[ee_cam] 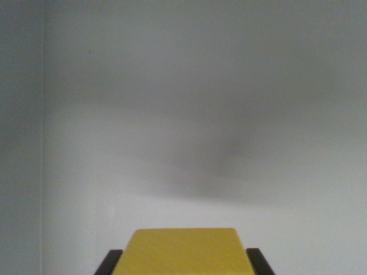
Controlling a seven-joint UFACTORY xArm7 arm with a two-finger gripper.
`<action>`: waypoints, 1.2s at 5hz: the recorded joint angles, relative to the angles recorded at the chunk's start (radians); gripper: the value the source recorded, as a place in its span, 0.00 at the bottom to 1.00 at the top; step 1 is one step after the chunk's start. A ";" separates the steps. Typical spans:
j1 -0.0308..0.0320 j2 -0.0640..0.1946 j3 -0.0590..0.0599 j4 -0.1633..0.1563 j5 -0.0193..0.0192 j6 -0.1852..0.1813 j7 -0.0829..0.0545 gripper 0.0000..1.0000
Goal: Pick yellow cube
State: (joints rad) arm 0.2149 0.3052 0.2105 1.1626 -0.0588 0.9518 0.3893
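The yellow cube [182,251] fills the bottom middle of the wrist view, its flat top face toward the camera. A black fingertip [109,262] presses against its left side and another black fingertip [259,262] against its right side. My gripper [183,263] is shut on the cube. The pale grey surface [183,114] behind is blurred and shadowed, and the cube seems held above it; the cube's lower part is cut off by the frame edge.
A faint vertical seam [43,137] runs down the wrist view's left. A soft dark shadow [229,154] lies across the middle of the grey surface. Nothing else is visible.
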 joint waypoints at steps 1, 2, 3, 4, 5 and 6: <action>0.0000 0.000 0.000 0.000 0.0000 0.000 0.000 1.00; -0.0008 -0.011 0.001 0.031 0.0032 0.042 -0.002 1.00; -0.0008 -0.011 0.001 0.031 0.0032 0.042 -0.002 1.00; -0.0016 -0.022 0.003 0.063 0.0063 0.084 -0.003 1.00; -0.0016 -0.022 0.003 0.063 0.0063 0.084 -0.003 1.00; -0.0025 -0.034 0.004 0.096 0.0098 0.129 -0.005 1.00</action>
State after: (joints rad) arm 0.2124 0.2717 0.2146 1.2588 -0.0491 1.0807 0.3846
